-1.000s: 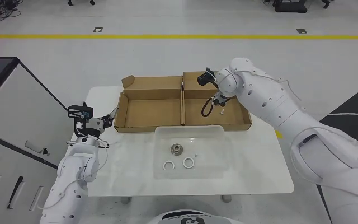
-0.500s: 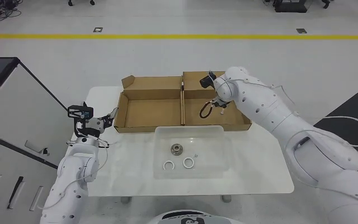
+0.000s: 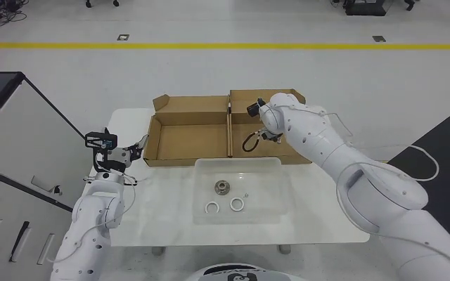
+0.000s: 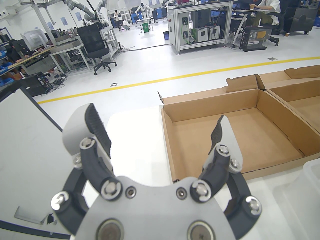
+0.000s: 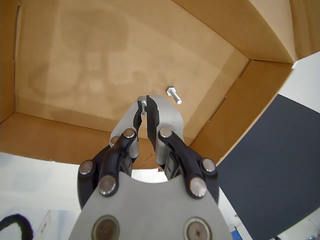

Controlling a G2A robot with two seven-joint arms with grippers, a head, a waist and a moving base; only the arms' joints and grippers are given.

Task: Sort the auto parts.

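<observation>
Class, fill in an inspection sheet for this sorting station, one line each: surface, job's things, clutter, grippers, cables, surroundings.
Surface: white table, with two cardboard boxes side by side and a clear bin in front of them.
Job's things: left box; right box with one loose bolt; in the bin, a metal hub and two white rings.
Clutter: nothing seen.
Grippers: left gripper open, beside the left box; right gripper shut on a second bolt over the right box.
Cables: black cable loop at the right wrist.
Surroundings: yellow floor line beyond the table.
</observation>
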